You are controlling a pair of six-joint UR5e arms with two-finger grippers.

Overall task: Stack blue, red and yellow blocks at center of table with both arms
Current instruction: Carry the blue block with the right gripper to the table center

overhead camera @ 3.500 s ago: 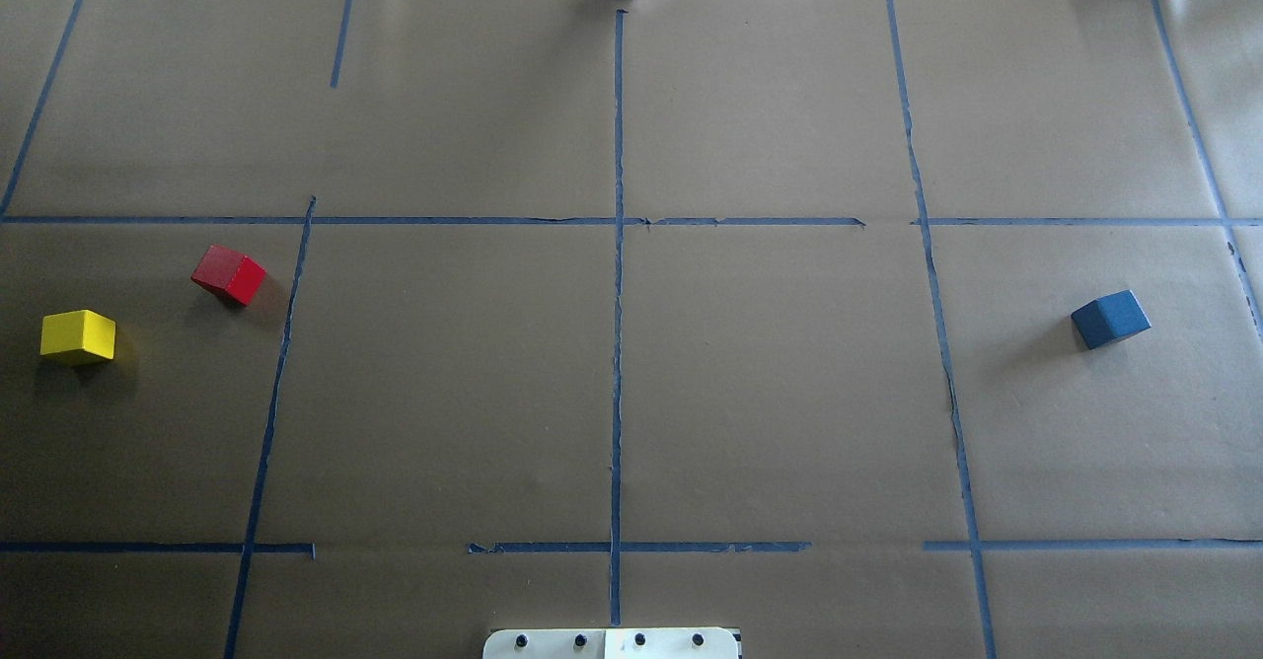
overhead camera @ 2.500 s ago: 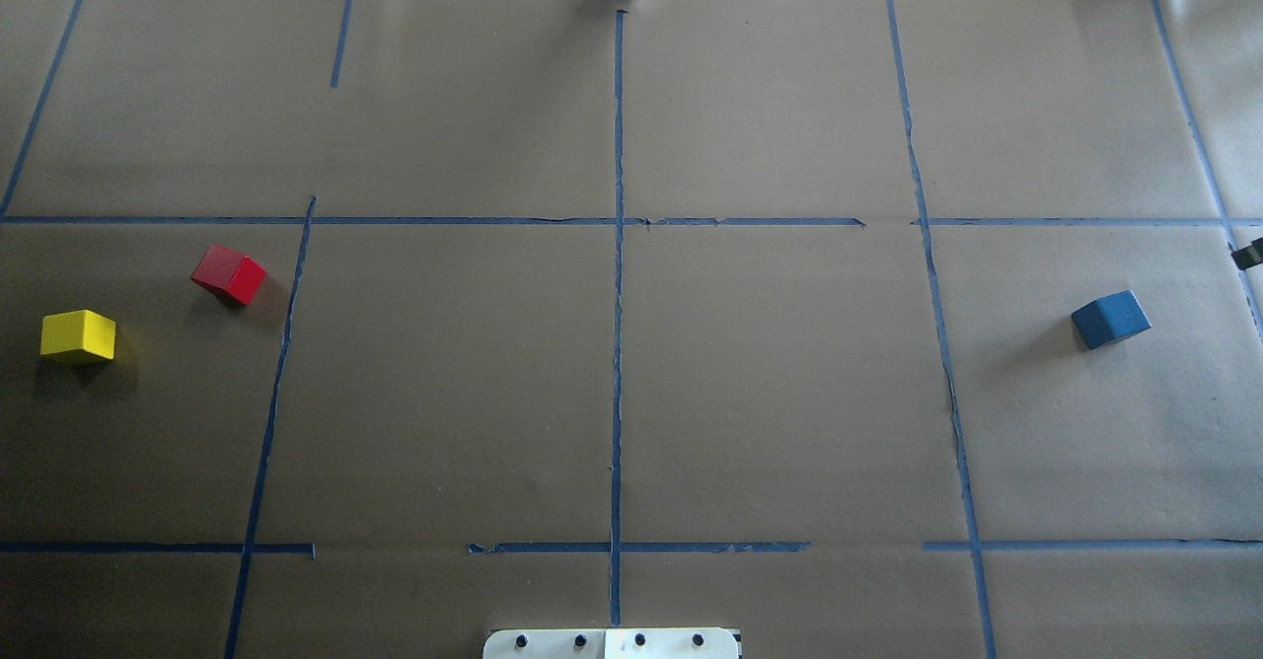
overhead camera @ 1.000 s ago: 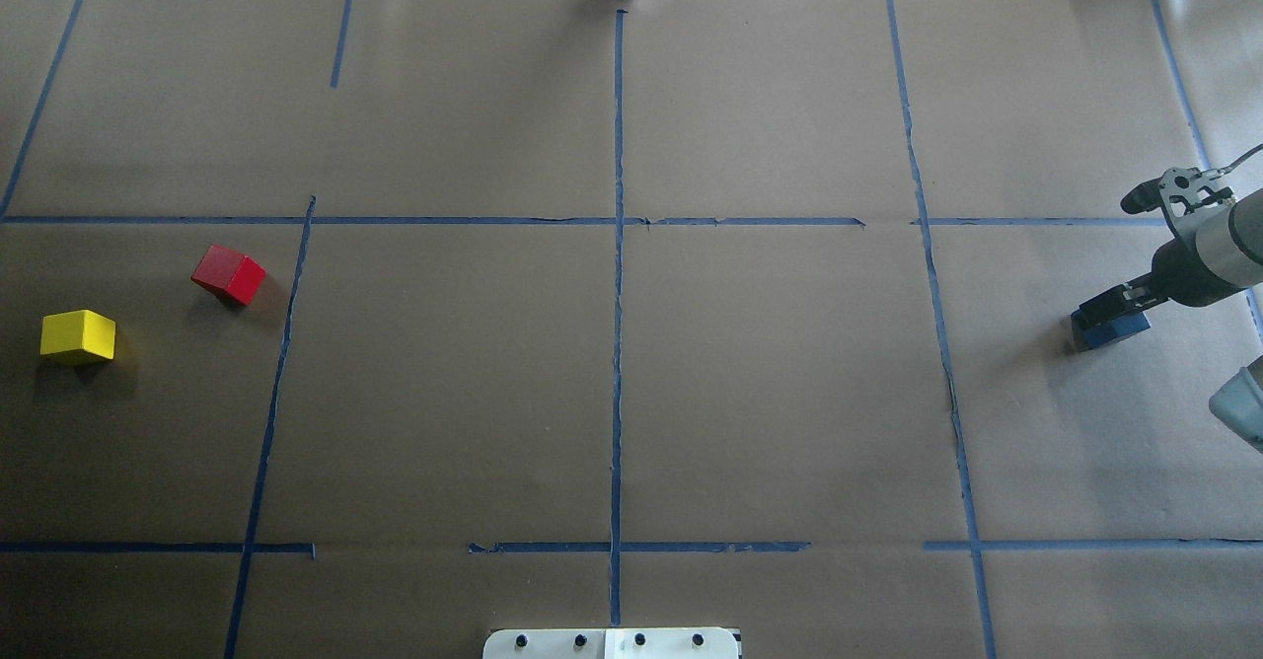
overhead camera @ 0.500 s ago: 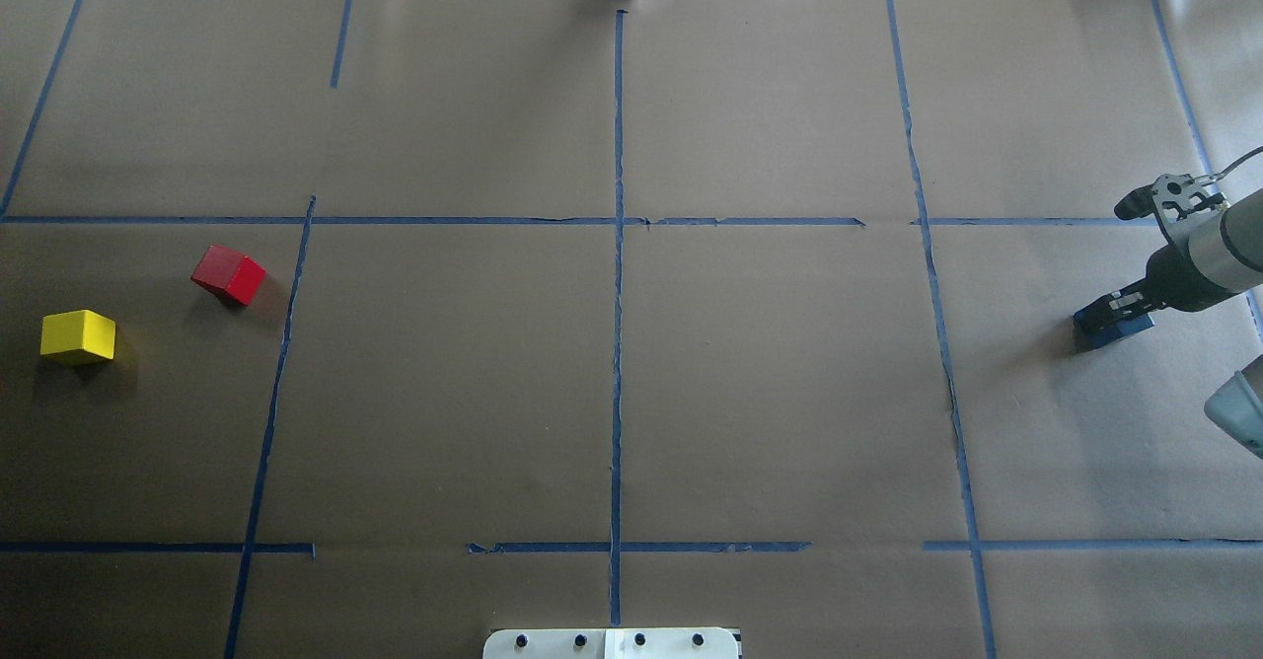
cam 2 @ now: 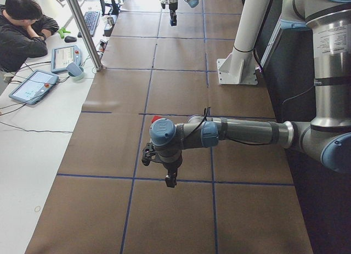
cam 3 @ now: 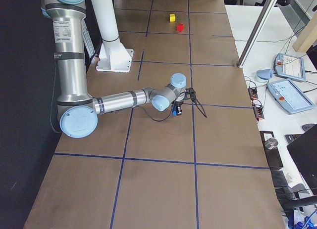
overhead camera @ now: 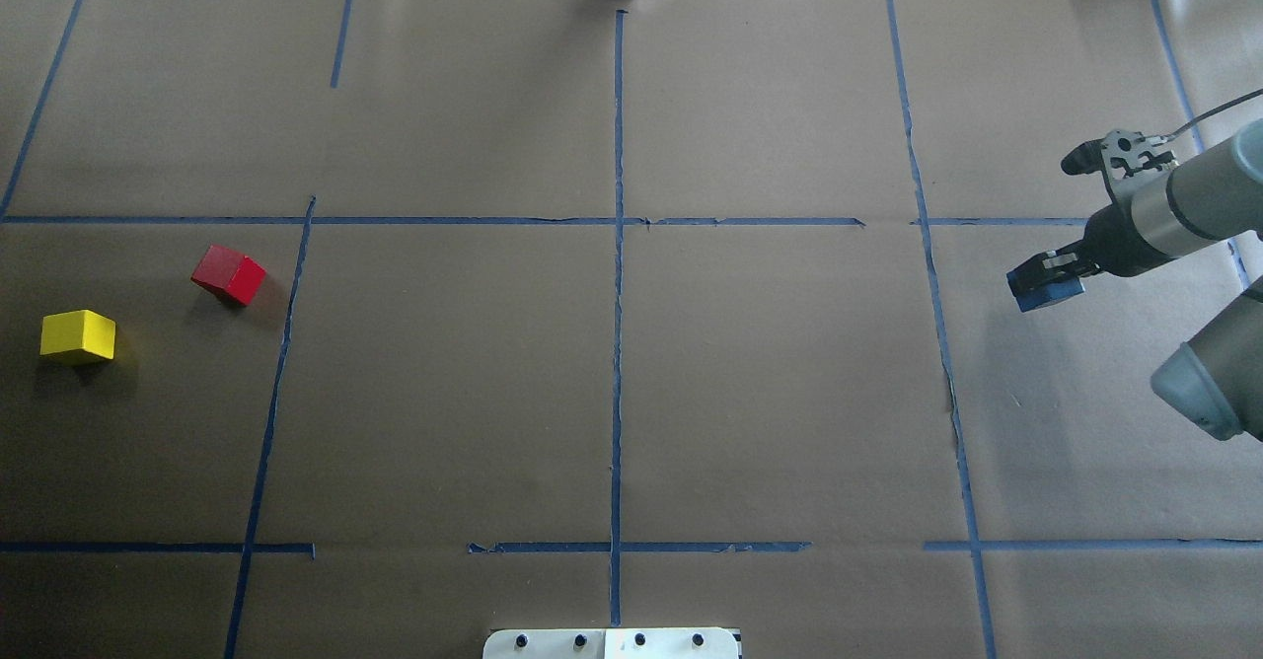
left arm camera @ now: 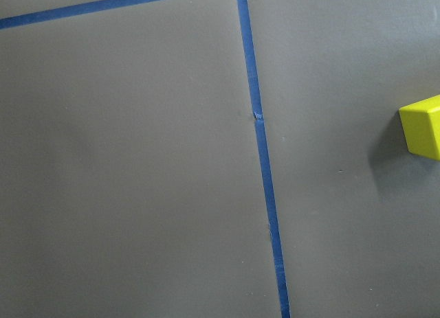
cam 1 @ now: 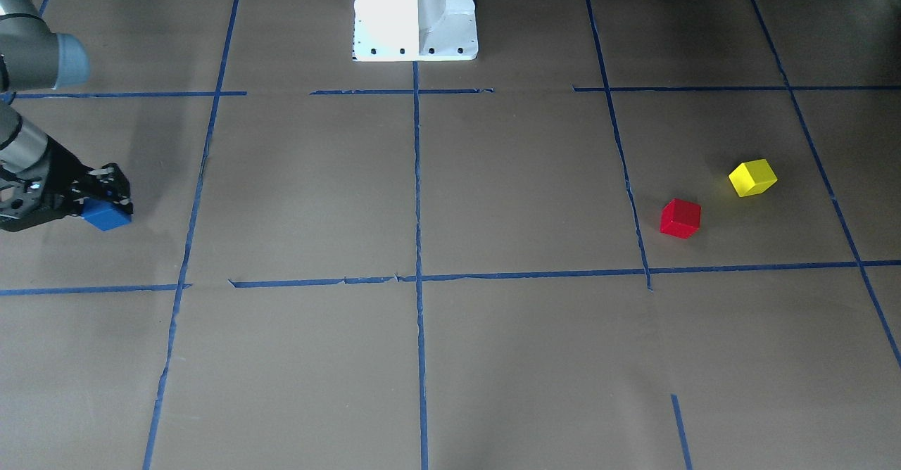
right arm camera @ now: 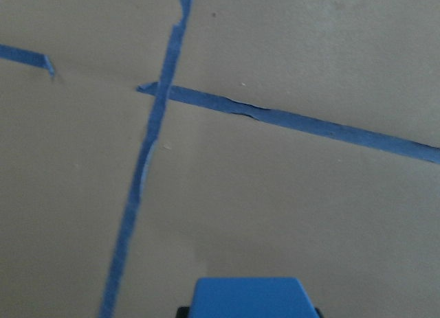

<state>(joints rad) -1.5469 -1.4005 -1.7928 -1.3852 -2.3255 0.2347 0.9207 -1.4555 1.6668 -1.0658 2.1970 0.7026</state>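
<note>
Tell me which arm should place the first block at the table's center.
Right. The right gripper is shut on the blue block. The left gripper holds no block, and the red block and yellow block sit ungripped.

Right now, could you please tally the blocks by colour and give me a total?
blue block: 1
red block: 1
yellow block: 1
Total: 3
</note>
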